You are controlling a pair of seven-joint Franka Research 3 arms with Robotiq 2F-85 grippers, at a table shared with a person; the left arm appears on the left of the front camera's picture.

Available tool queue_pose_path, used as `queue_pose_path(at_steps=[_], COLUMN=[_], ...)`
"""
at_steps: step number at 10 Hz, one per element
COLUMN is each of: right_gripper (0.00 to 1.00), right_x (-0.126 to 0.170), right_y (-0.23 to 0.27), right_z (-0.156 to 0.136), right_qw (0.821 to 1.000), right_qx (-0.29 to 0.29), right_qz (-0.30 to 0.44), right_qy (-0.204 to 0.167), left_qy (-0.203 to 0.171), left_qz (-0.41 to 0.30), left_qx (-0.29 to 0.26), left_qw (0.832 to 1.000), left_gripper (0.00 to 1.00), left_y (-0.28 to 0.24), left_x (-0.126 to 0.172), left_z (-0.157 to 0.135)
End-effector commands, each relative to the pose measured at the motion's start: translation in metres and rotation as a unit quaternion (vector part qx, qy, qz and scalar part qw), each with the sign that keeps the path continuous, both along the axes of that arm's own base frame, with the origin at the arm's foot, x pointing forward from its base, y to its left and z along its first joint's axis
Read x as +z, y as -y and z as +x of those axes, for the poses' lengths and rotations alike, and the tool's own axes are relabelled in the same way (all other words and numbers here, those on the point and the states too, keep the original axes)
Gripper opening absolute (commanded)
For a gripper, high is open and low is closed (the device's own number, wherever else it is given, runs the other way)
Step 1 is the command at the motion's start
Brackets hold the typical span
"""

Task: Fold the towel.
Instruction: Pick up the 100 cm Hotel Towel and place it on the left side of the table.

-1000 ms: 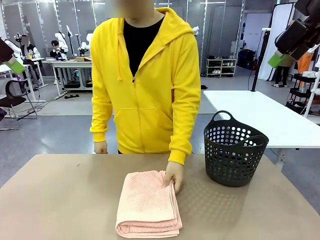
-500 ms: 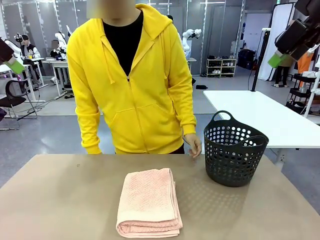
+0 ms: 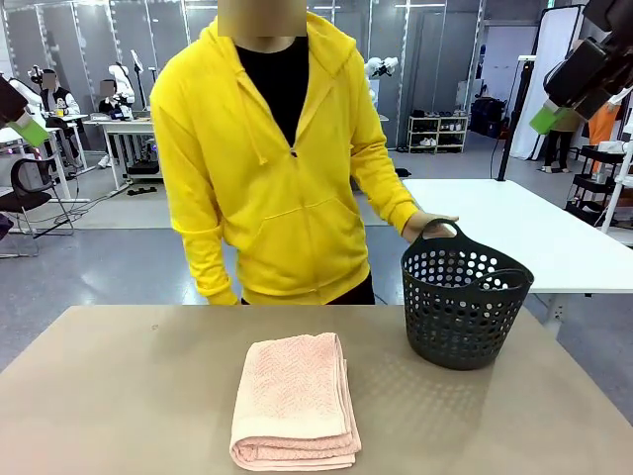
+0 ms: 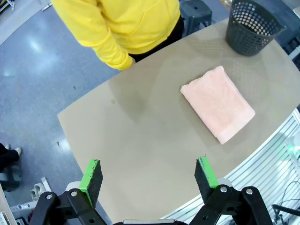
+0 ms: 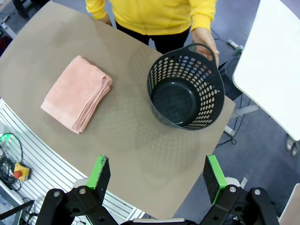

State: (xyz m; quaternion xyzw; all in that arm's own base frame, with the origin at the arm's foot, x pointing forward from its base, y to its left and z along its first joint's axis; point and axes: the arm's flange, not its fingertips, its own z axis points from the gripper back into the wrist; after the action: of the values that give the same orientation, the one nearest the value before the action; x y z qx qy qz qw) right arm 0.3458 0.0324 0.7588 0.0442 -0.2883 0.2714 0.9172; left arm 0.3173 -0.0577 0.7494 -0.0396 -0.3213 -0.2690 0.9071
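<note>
On the worktop [image 3: 119,396], towel [image 3: 295,401] lying folded into a thick rectangular stack, near the robot's edge and roughly mid-width, layered edges showing along its near end and one long side. Untouched by any hand or tool. Seen again from the left wrist [image 4: 218,103] and from the right wrist [image 5: 77,93], flat and square-cornered in both.

To the towel's right, apart from it, a dark perforated basket [image 3: 465,307] standing upright on the worktop, nothing visible inside from above [image 5: 185,89]. Person's hand [image 3: 427,226] resting on the basket's far handle; sleeve yellow. Other hand low at the worktop's far edge [image 5: 104,18].

High above the worktop, left tool [image 4: 148,177] hanging with jaws spread wide, green pads [image 4: 92,174] well apart, nothing between them. Right tool [image 5: 157,178] likewise raised, jaws wide, pads [image 5: 100,171] bare, gripping nothing. In the front view, both tools at the upper corners, left [image 3: 18,117] and right [image 3: 569,89], far from towel and basket.
</note>
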Motion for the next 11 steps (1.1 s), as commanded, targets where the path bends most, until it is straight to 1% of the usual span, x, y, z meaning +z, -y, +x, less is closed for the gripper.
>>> queue_pose_path(at_steps=[1, 11], right_gripper=[1.00, 1.00], right_x=[0.0012, 0.0012], right_y=[0.0019, 0.0019], right_z=[0.0006, 0.0006], right_qw=[1.000, 1.000], right_qx=[-0.001, -0.001], right_qz=[-0.002, -0.002], right_qy=[-0.003, -0.003], left_qy=[-0.005, -0.005], left_qz=[0.003, 0.003], left_qx=[0.002, 0.002], left_qw=[1.000, 1.000], left_gripper=[1.00, 1.00], left_y=[-0.0013, -0.0013], left_x=[0.0047, 0.0047], left_z=[0.0001, 0.0001])
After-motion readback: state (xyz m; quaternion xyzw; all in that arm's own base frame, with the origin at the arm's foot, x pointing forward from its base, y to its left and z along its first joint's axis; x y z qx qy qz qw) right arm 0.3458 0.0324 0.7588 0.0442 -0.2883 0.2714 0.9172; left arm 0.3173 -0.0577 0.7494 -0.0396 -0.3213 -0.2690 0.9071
